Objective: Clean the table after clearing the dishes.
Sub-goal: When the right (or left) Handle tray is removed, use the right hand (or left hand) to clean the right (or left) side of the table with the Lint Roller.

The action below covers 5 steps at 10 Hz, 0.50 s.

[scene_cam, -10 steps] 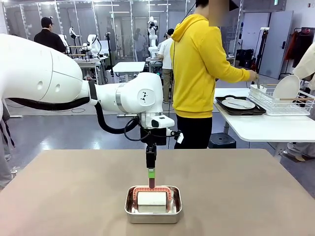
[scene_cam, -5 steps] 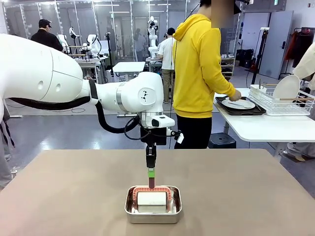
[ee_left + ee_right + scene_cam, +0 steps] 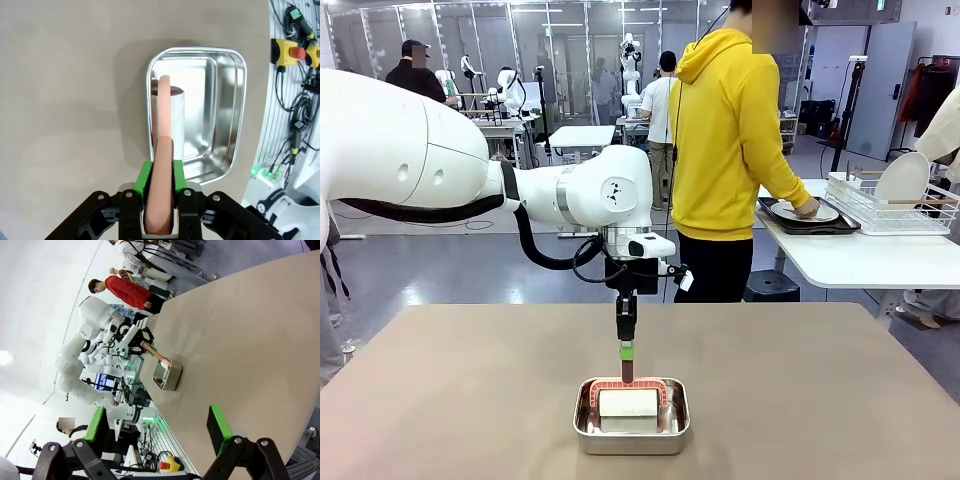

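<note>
Clamping the pink handle of a roller (image 3: 628,403), the left gripper (image 3: 627,352) hangs at the table's (image 3: 820,400) 6 o'clock, its jaws closed tight on the handle. The white roll rests in a steel pan (image 3: 631,432). A small dark emblem (image 3: 613,196) on that arm is too small to read. In the left wrist view a yellow box with a red button (image 3: 289,49) sits at 2 o'clock among cables. Bare taupe top spreads from the pan toward 9, 12 and 3 o'clock. Off the table at 3 o'clock, a white plate (image 3: 785,212) lies on a dark tray (image 3: 772,224) under a person's hand (image 3: 808,207). The right gripper (image 3: 157,426) has its jaws spread wide, gripping nothing.
</note>
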### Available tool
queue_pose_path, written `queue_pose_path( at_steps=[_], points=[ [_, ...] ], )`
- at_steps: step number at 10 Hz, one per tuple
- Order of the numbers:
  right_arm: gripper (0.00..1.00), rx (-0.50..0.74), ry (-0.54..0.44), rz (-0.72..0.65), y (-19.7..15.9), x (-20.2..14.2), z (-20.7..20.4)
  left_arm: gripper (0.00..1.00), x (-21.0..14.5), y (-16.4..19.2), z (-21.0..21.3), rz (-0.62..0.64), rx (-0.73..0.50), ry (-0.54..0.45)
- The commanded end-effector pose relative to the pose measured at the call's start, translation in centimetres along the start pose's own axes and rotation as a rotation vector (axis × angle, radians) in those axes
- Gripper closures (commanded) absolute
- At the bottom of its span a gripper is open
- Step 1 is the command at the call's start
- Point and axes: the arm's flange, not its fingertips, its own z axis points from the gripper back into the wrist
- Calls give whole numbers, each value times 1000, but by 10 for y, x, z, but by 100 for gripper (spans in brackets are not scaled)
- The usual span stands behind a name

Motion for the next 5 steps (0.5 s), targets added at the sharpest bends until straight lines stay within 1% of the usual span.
queue_pose_path(
  at_steps=[1,3,4,5],
  points=[
    [0,7,-2,8,4,-2,-1,85,4,-21,28,63,-4,30],
    [0,7,-2,8,4,-2,-1,85,2,-48,70,138,16,-13],
    [0,7,-2,8,4,-2,-1,85,0,-61,93,209,1,-22],
    [0,7,-2,8,4,-2,-1,85,-4,-73,113,273,24,-53]
  ],
)
